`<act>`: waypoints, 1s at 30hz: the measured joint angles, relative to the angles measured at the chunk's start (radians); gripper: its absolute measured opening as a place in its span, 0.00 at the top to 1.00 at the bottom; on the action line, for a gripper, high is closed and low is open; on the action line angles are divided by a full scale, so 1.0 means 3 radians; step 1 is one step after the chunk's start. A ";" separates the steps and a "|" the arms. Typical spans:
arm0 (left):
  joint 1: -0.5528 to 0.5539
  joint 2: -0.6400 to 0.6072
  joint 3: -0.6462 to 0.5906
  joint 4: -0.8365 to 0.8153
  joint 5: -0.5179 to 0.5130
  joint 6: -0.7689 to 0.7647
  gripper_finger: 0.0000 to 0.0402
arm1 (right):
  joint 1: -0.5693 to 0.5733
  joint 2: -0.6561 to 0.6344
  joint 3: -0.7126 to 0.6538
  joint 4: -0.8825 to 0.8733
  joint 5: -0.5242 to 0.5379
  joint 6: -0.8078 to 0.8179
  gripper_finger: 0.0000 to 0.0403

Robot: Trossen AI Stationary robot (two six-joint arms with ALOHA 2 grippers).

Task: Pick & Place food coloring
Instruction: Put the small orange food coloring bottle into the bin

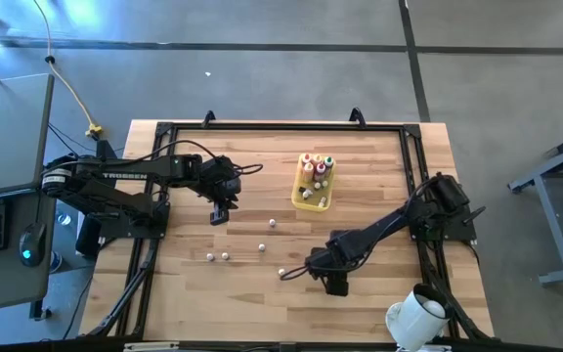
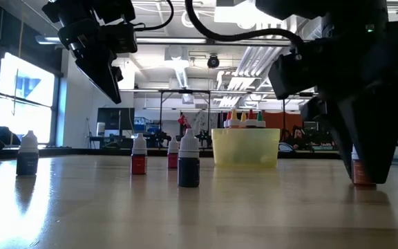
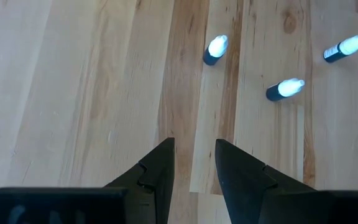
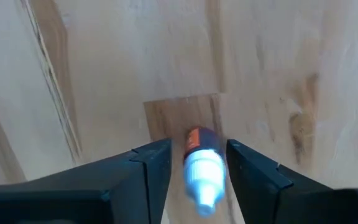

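A bottle [image 4: 202, 165] is straddled by the narrowly parted right claw [image 4: 197, 163], not visibly clamped; closing and lifting toward the tray [image 1: 313, 198] are called for.

My fingers [image 4: 143, 171] are dark, near black, and so are both my arms. Between my right fingers stands a food coloring bottle [image 4: 201, 163] with a white cap and an orange-red band on its body. The table [image 1: 252, 166] under me is pale wood, laid in light and darker brown planks with small knots, framed in black. The tray [image 1: 314, 186] is yellow, and the bottles in it [image 1: 316, 163] show red, orange and green caps. Three loose bottles [image 3: 284, 89] past my left fingers have dark bodies and white caps. Low across the table, one bottle [image 2: 138, 154] is red-bodied, another [image 2: 188, 160] dark blue
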 joint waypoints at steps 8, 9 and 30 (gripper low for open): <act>0.0000 0.0000 0.0000 0.0006 0.0000 0.0000 0.71 | -0.0001 -0.0009 0.0001 0.0000 0.0038 -0.0096 0.64; 0.0001 0.0000 0.0000 0.0006 0.0000 0.0000 0.71 | -0.0001 -0.0009 0.0001 0.0005 0.0054 -0.0095 0.64; 0.0000 0.0000 0.0000 0.0004 0.0001 0.0000 0.71 | -0.0220 -0.0036 0.0041 -0.0014 0.0044 -0.0199 0.77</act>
